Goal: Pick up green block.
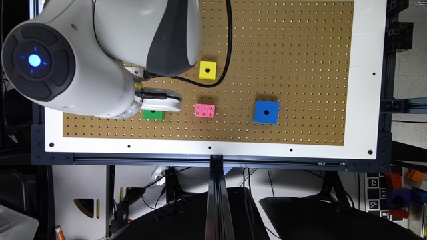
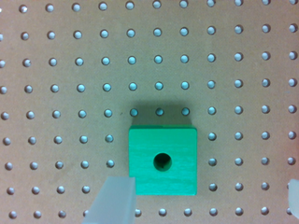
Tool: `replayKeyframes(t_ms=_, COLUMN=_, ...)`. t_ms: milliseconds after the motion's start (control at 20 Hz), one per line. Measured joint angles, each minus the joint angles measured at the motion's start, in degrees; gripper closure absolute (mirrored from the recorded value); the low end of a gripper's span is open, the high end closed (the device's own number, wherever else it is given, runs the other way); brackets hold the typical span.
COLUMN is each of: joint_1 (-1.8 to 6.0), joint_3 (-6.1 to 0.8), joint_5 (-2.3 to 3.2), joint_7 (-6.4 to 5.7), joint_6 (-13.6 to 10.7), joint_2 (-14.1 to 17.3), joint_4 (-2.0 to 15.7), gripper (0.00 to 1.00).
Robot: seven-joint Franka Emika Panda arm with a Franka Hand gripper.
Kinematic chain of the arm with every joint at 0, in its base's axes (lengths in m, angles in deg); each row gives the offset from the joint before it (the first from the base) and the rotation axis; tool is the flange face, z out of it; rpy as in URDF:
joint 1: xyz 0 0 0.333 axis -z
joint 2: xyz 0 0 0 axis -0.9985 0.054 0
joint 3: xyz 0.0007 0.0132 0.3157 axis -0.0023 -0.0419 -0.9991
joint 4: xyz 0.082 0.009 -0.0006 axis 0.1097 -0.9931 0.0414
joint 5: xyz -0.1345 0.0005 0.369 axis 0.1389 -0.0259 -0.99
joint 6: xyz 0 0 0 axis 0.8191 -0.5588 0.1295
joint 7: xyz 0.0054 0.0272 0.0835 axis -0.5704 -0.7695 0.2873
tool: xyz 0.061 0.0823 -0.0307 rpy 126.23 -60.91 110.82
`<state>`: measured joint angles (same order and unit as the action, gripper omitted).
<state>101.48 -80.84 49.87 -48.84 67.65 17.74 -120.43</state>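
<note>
On the pegboard (image 2: 56,70), green block (image 2: 162,161) below seemingly spread jaws.

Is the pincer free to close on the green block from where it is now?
Not yet; it is still too high above the block. In the wrist view the pincer is open, one finger at one side of the green block, the other well off the opposite side. Only bare pegboard surrounds it; the pink block lies apart.

I see a yellow block (image 1: 207,70) far back on the brown pegboard (image 1: 300,66). Nearer, a pink studded brick (image 1: 204,110) sits left of a larger blue block (image 1: 266,112), well apart from it.
</note>
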Motion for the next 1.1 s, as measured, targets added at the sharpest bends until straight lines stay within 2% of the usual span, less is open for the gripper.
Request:
replayKeyframes(t_ms=250, joint_1=0.00, joint_3=0.00, joint_5=0.00, joint_7=0.00, joint_6=-0.01, joint_2=0.00, joint_4=0.08, gripper=0.00)
replayKeyframes(t_ms=350, joint_1=0.30, joint_3=0.02, joint_5=0.07, joint_7=0.12, joint_6=-0.01, joint_2=0.00, joint_4=0.14, gripper=0.00)
replayKeyframes(t_ms=400, joint_1=0.64, joint_3=0.08, joint_5=0.08, joint_7=0.50, joint_6=-0.01, joint_2=0.00, joint_4=0.19, gripper=0.00)
replayKeyframes(t_ms=600, joint_1=2.95, joint_3=0.09, joint_5=0.08, joint_7=3.02, joint_6=-0.01, joint_2=0.05, joint_4=0.54, gripper=0.00)
replayKeyframes(t_ms=700, joint_1=3.58, joint_3=0.09, joint_5=0.08, joint_7=3.69, joint_6=-0.01, joint_2=0.22, joint_4=0.89, gripper=0.00)
replayKeyframes(t_ms=850, joint_1=3.60, joint_3=0.05, joint_5=0.08, joint_7=3.73, joint_6=0.00, joint_2=0.78, joint_4=1.13, gripper=0.00)
replayKeyframes(t_ms=950, joint_1=3.59, joint_3=0.00, joint_5=0.08, joint_7=3.73, joint_6=0.63, joint_2=2.33, joint_4=1.32, gripper=0.00)
replayKeyframes(t_ms=1100, joint_1=3.54, joint_3=-0.04, joint_5=0.08, joint_7=3.73, joint_6=1.03, joint_2=5.31, joint_4=3.27, gripper=0.00)
